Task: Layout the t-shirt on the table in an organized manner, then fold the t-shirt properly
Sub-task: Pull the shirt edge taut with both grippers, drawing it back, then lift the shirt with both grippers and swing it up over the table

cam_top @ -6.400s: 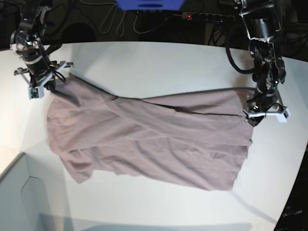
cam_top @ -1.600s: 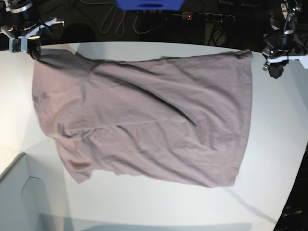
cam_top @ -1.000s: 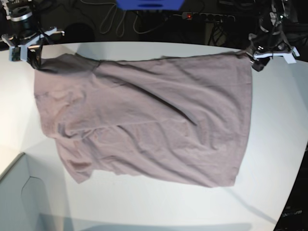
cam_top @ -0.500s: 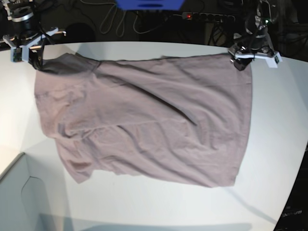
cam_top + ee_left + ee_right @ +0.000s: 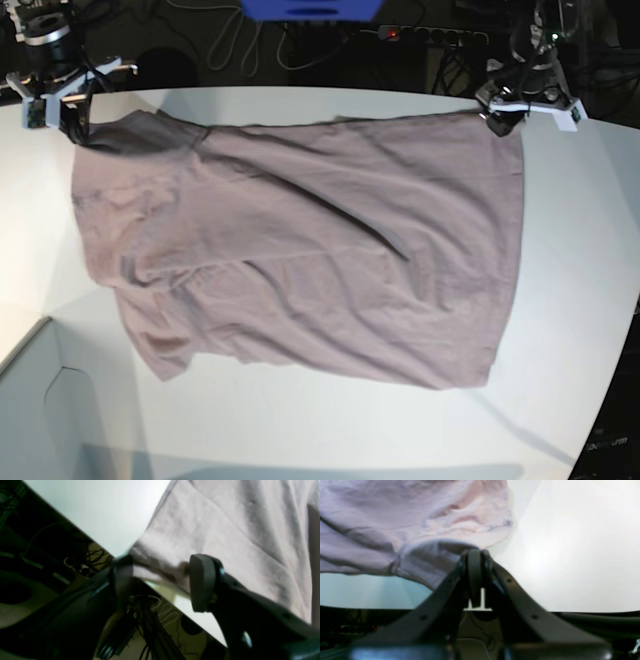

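Note:
The mauve t-shirt (image 5: 300,240) lies spread across the white table (image 5: 330,430), wrinkled, with its long side along the far edge. My right gripper (image 5: 68,118) is at the shirt's far left corner, and the right wrist view shows it (image 5: 475,562) shut on a bunched fold of the shirt (image 5: 395,517). My left gripper (image 5: 505,120) is at the shirt's far right corner. In the left wrist view it (image 5: 162,580) is open, with the shirt's (image 5: 237,517) hem corner lying between the two fingers at the table (image 5: 100,510) edge.
Both grippers are at the table's far edge, with dark floor, cables and a power strip (image 5: 430,35) behind it. A blue object (image 5: 310,8) sits at the top middle. A pale box corner (image 5: 40,400) is at the lower left.
My left gripper has come back leftward from beside the shirt to its far right corner. The right gripper and the shirt have hardly moved in the last second.

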